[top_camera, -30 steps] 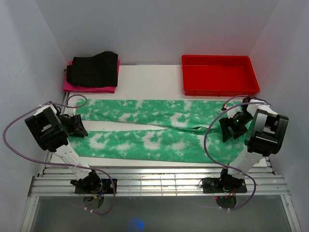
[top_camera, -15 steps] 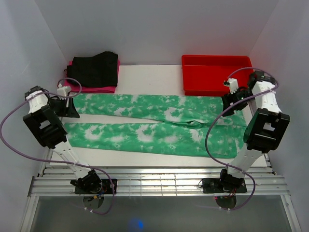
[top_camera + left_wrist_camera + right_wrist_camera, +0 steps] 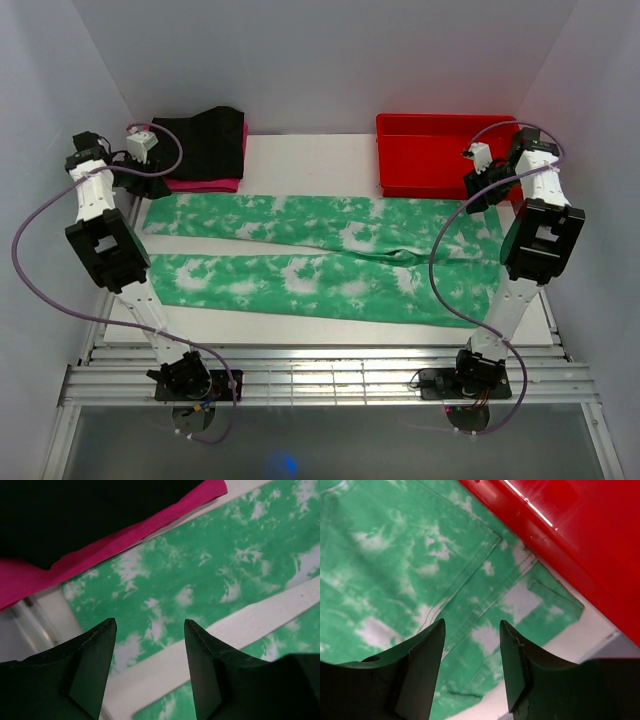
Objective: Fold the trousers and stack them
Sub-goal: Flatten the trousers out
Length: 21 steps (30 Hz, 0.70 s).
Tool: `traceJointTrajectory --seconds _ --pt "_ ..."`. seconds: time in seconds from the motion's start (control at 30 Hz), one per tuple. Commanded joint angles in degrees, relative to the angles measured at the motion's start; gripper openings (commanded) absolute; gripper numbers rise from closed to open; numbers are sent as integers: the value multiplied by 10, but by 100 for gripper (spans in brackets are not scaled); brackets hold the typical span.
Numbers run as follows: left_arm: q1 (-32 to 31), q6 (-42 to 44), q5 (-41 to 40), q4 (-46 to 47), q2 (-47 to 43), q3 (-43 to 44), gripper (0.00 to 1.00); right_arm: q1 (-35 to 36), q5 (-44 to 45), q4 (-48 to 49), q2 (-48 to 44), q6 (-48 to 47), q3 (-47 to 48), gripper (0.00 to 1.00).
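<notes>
The trousers (image 3: 300, 285), bright green with white tie-dye blotches, lie flat across the table. Both legs run to the left and the waist is at the right. My left gripper (image 3: 150, 180) hovers over the far leg's cuff at the back left. In the left wrist view it (image 3: 149, 621) stands open over green fabric (image 3: 210, 570), with nothing between the fingers. My right gripper (image 3: 478, 195) hangs over the waist corner beside the red tray. In the right wrist view it (image 3: 472, 622) is open above the waistband and pocket seams (image 3: 395, 555), holding nothing.
A red tray (image 3: 440, 185) stands at the back right, its wall (image 3: 580, 540) close to my right gripper. A folded black garment (image 3: 195, 145) lies on a pink one (image 3: 205, 184) at the back left, next to my left gripper. White table (image 3: 300, 165) shows behind the trousers.
Both arms have swung from the trousers' near ends to the back corners of the table. The trousers have shifted slightly left and back. The right jaws have narrowed.
</notes>
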Motion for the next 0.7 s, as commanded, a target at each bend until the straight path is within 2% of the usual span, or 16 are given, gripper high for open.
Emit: traceJointTrajectory --seconds 0.0,0.17,0.37,0.5,0.67 --pt "-20 -78 4 102 40 -20 67 9 10 63 -3 28 -1 53" --pt "-39 -91 -7 107 82 12 67 9 20 163 -26 -54 -45 51" --pt "-45 -95 -18 122 102 5 67 9 61 141 15 -104 -51 46" --pt "-46 -95 -43 129 114 -33 64 11 68 143 28 -98 -93 42" --pt "-46 -76 -68 134 100 -145 60 11 85 172 12 -122 -186 41"
